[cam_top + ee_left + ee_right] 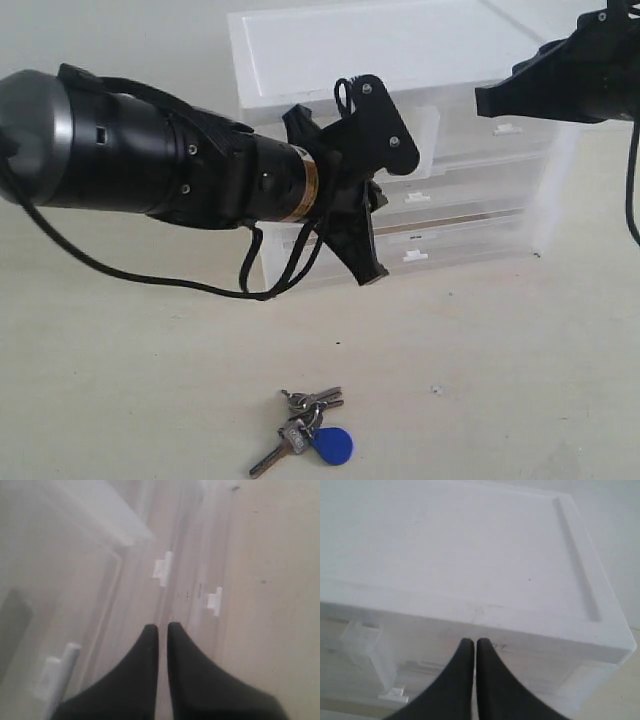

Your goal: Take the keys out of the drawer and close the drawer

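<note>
1. KEYS, POS. The keys (pixel 305 432) lie flat on the table (pixel 520 380), at the near edge of the ext. view. The blue fob (pixel 333 445) is on the bunch's right side and touches the ring. The keys are outside the cabinet (pixel 400 40) and well apart from its front. They do not appear in either wrist view.

2. L TOOL. The L tool (pixel 370 272) (pixel 162 626) is clenched, jaws tip to tip w/ nothing between them. In the ext. view it hangs in front of the cabinet's lower drawer fronts, tips angled down. Ref. keys: they sit below and slightly left of the tips in that view, well apart, no contact. The L wrist view is blurred and shows drawer fronts w/ white tab handles (pixel 162 569) past the tips and bare table top on the right.

3. R TOOL. The R tool (pixel 482 100) (pixel 475 641) is clenched and empty. It hovers by the cabinet's upper front edge, over the lid (pixel 445 545). It is the farther of the two from the keys, w/ the whole cabinet front in between.

4. DRAWER. The drawer (pixel 428 130) is in the upper row, mostly hidden behind the L arm (pixel 150 150). Its visible corner appears to project slightly from the cabinet front. The R wrist view shows a translucent corner (pixel 364 642) standing out likewise. The label can't be read. Neither tool touches the drawer.
</note>
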Robot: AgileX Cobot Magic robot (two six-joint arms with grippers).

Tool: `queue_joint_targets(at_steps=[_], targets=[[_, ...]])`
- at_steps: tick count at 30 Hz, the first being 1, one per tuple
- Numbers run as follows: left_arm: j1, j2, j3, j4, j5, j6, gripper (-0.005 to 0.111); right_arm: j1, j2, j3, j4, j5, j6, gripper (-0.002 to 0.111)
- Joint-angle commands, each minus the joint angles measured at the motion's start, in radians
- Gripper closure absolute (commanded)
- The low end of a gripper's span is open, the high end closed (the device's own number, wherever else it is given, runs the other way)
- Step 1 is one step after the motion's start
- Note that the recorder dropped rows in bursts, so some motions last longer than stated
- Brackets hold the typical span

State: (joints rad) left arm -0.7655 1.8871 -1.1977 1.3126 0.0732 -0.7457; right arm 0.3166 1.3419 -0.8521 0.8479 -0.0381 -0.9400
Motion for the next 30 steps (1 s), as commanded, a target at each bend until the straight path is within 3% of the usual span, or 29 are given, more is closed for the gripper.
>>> queue_joint_targets(at_steps=[1,9,14,19,23,27,30], targets=[[0.025,0.016,-0.036,-0.040,0.060,-0.009,0.102,-0.007,-0.005,0.004,-0.006,0.012,-0.011,0.108],[0.023,-0.047,-0.032,-0.040,0.028,-0.029,0.102,-0.007,-0.005,0.004,-0.006,0.023,-0.018,0.108],[0.034,-0.039,-0.034,-0.026,0.102,-0.033,0.102,-0.007,-0.005,0.004,-0.006,0.033,-0.018,0.108],[0.051,-0.036,-0.034,0.079,0.108,-0.170,0.102,-0.007,-0.005,0.004,-0.006,0.053,-0.021,0.108],[0.009,-0.074,-0.005,0.095,0.092,-0.194,0.102,-0.007,-0.005,0.004,-0.006,0.060,-0.037,0.108],[-0.056,-0.091,0.107,0.200,-0.162,-0.162,0.102,-0.007,-0.005,0.004,-0.006,0.058,-0.039,0.108],[-0.084,-0.050,0.139,0.221,-0.058,-0.139,0.102,-0.007,-0.005,0.004,-0.006,0.058,-0.040,0.108]])
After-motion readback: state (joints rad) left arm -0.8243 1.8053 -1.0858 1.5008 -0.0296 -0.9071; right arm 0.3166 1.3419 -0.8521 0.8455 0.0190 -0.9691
